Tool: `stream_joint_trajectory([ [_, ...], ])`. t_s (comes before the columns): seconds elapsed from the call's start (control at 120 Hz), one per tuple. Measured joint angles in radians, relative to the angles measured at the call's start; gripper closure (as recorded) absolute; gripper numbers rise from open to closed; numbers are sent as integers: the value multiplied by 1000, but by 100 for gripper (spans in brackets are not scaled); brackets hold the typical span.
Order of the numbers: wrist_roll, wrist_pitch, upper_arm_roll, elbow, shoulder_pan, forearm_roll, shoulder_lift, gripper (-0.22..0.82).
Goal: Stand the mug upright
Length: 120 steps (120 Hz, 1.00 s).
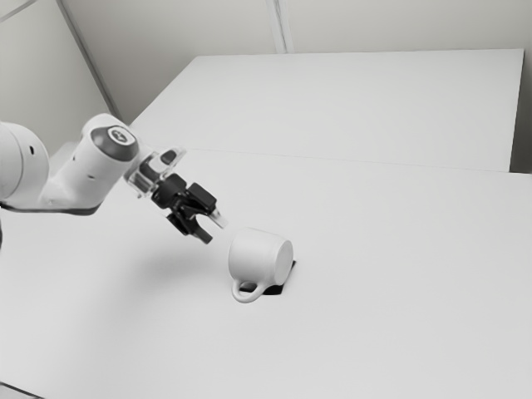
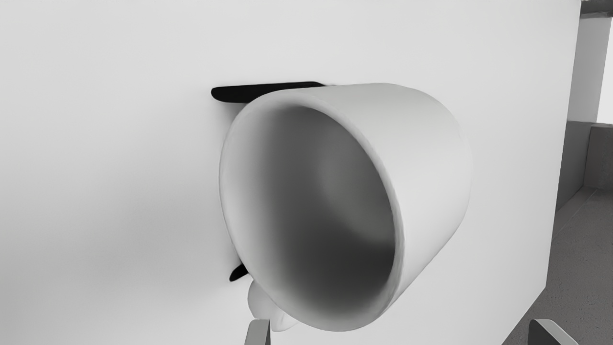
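A white mug (image 1: 253, 256) is seen lying on its side on the white table (image 1: 399, 341), in the middle part of the exterior view, and has not been set upright. Its open mouth is turned toward the gripper (image 1: 214, 229), and its round base is pointed toward the exterior view's right. The handle (image 1: 240, 298) is placed low on the mug's near side, close to the tabletop. In the wrist view the hollow inside is shown past the rim, and nothing is seen to be held in it. The gripper is held wide, its two fingers parted with nothing gripped between them. It is positioned near the mouth end, to the exterior view's left of the mug, and a gap is left between fingertips and mug. The white arm (image 1: 83, 174) is extended from the exterior view's left, with the hand slanted down toward the mug. Flat black shapes (image 2: 239, 94) are partly covered by the mug; whether they are joined beneath it cannot be told. Past the table's edge, a grey floor (image 2: 579, 249) is shown in the wrist view.
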Motion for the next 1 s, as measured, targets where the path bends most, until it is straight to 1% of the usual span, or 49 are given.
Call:
stream_joint_trajectory([
  [0.175,28,57,0,-52,-21,-77,3,2],
  [0.342,26,86,-1,-79,-34,-113,3,2],
  [0.667,8,117,-1,-85,-90,-159,16,3],
  [0.8,-8,127,-1,-84,-103,-166,15,11],
  [1.0,-33,140,-1,-74,-122,-169,13,32],
])
